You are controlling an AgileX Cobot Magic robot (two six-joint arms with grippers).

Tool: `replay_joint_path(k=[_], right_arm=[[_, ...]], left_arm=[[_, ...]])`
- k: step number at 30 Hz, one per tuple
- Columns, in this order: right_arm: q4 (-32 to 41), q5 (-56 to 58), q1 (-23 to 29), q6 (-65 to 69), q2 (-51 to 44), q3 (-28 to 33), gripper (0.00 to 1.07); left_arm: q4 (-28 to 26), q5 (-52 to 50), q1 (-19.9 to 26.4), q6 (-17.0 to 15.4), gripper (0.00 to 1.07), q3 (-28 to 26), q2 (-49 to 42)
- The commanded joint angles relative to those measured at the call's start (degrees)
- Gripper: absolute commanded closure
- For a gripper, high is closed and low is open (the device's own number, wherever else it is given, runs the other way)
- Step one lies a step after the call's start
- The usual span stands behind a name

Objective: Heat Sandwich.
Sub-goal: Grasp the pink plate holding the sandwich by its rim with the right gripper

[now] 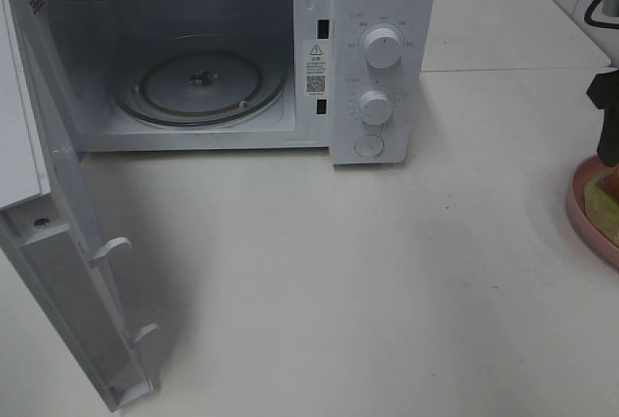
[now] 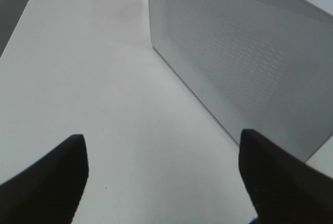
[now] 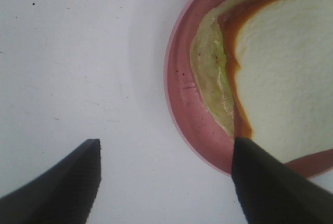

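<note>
Microwave sits upper left of the exterior frame, door swung fully open toward lower left. Cavity holds only the glass turntable. Two knobs and a round button on the panel.

Sandwich is at the far right edge of the exterior frame, on the pink plate, on the tabletop, well apart from the microwave. Both are cut off by the frame edge.

Right gripper: jaws wide apart, nothing between them. It hangs over the plate's rim; one finger overlaps the rim in the right wrist view, contact unclear. White bread with tan crust on top, greenish filling sticking out at the side.

Left gripper: jaws wide apart, holding nothing, over bare tabletop near the microwave's open door. Not visible in the exterior view.
</note>
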Motion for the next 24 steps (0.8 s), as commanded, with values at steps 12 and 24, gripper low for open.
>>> replay_joint_path(k=[12, 24], right_arm=[[1.8, -10.1, -0.1, 0.3, 6.4, 4.6, 0.38], [1.8, -16.3, -0.1, 1.3, 8.3, 7.9, 0.38]], left_arm=[[-0.2, -0.1, -0.2, -0.3, 0.31, 0.1, -0.2], [-0.2, -0.1, -0.2, -0.3, 0.31, 0.1, -0.2]])
